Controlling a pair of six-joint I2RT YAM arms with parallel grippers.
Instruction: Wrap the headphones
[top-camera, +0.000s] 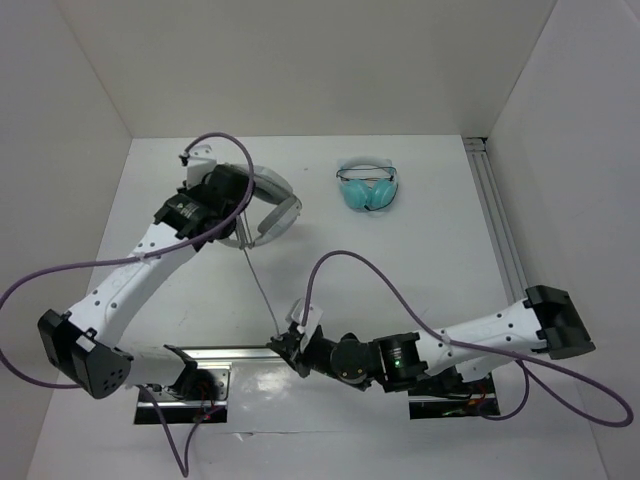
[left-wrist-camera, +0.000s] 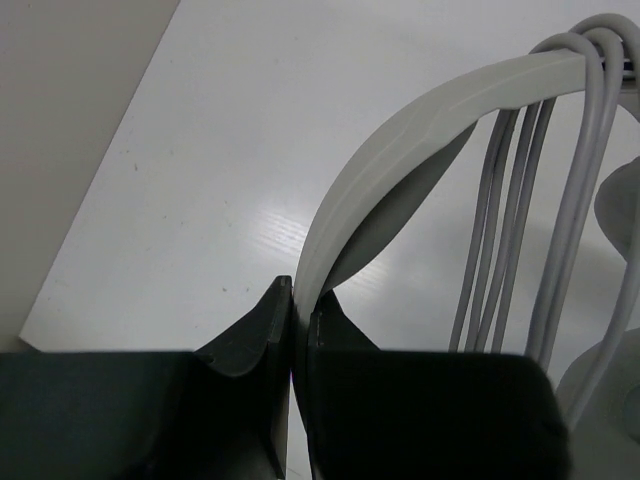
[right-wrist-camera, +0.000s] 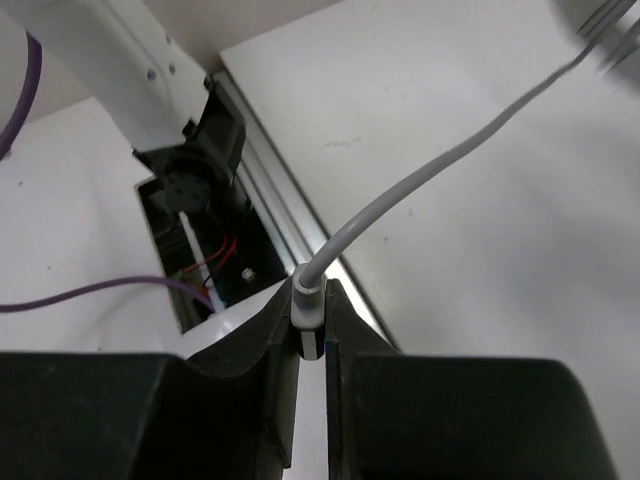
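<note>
**Table** (top-camera: 400, 280): white surface closed in by walls (top-camera: 300, 60) at the left, far and right. An aluminium rail (top-camera: 497, 225) runs along the right edge. Bare surface extends across the centre and right, between the cable and the rail.

**Headphones** (top-camera: 275, 205): light grey, in the far-left part of the table, short of the far wall and well apart from the left wall. The teal headphones (top-camera: 367, 188) lie to their right, not touching them.

**Left gripper** (left-wrist-camera: 300, 300): clenched on the edge of the headband (left-wrist-camera: 400, 130). The jaws meet on it with almost no gap.

**Cable** (top-camera: 260, 285): several turns pass over the headband beside the left gripper. One strand leaves the headphones and runs in a nearly straight line toward the near edge.

**Right gripper** (right-wrist-camera: 310, 310): jaws narrowly parted and grasping the plug (right-wrist-camera: 306, 298) at the cable's end. It is well above the table at the near edge, just beside the metal strip (top-camera: 240, 352) by the left arm's base.
</note>
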